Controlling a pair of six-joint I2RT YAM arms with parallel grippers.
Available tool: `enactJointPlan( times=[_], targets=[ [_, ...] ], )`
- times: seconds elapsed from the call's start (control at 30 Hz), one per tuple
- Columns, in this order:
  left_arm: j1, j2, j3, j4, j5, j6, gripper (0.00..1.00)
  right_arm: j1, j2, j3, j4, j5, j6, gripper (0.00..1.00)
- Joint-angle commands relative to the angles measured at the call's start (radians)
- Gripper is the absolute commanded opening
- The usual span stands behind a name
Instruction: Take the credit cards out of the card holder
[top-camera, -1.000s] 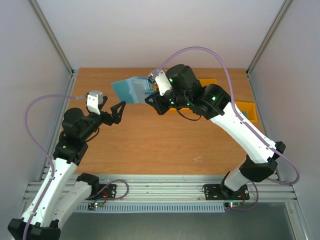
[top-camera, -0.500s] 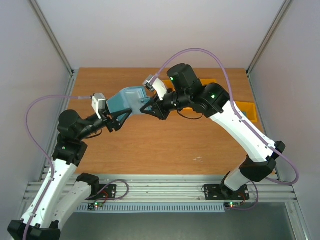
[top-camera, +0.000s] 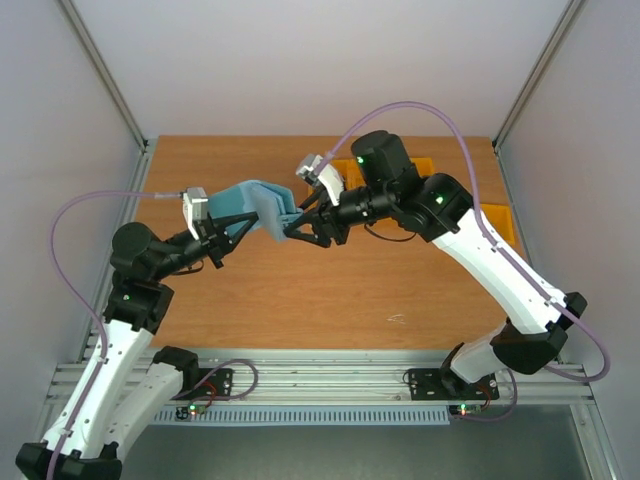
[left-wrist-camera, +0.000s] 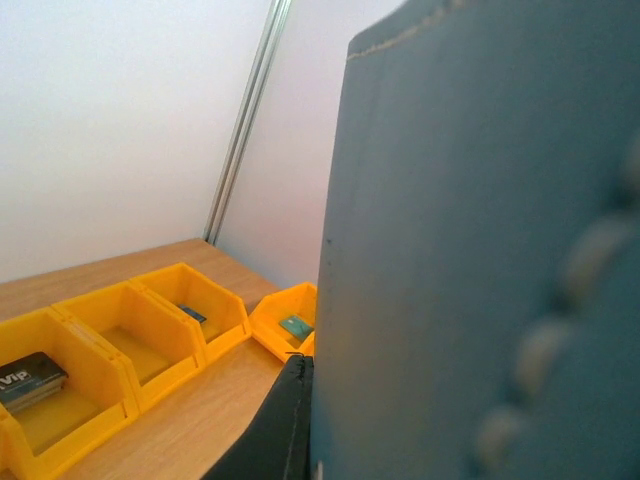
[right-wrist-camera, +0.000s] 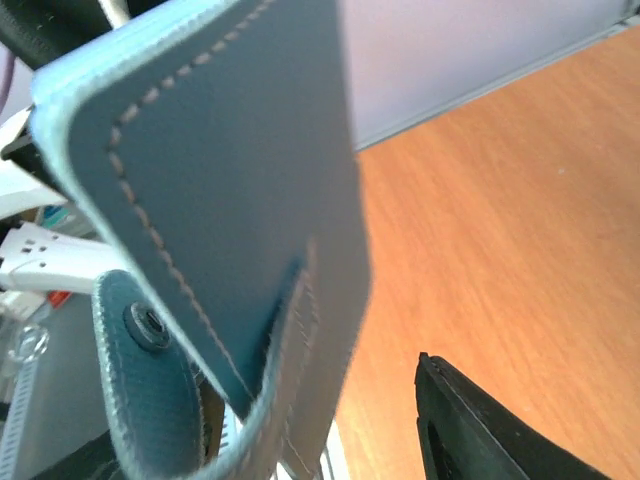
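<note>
The card holder (top-camera: 256, 202) hangs above the table (top-camera: 330, 290) between the two arms, its long axis running from one to the other. The right gripper (top-camera: 292, 225) is opening at its right edge. The left gripper (top-camera: 238, 226) meets the opposite panel, and its fingers are closed on it.

The left arm (top-camera: 110, 345) and right arm (top-camera: 500, 270) have white shells on their long links and black housings at the joints, dotted with small green lights (top-camera: 437, 199). A lilac cable (top-camera: 57, 225) loops from each wrist. The fingers (right-wrist-camera: 480, 430) are matte black.
</note>
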Motion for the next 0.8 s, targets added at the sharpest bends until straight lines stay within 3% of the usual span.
enactJointPlan(
  times=[0.0, 0.33, 0.57, 0.77],
  targets=[
    [0.004, -0.02, -0.003, 0.093, 0.037, -0.026, 0.0, -0.038, -0.06, -0.038, 0.077, 0.034, 0.023, 0.54],
    [0.004, -0.017, 0.001, 0.073, 0.017, -0.026, 0.0, -0.024, -0.033, -0.074, 0.176, 0.028, 0.104, 0.62],
    [0.004, -0.012, 0.018, -0.022, -0.092, -0.021, 0.0, -0.007, -0.017, -0.079, 0.147, -0.014, 0.064, 0.7],
    [0.005, -0.012, 0.019, -0.048, -0.094, 0.005, 0.0, -0.007, -0.021, -0.091, 0.08, -0.053, -0.004, 0.75]
  ],
)
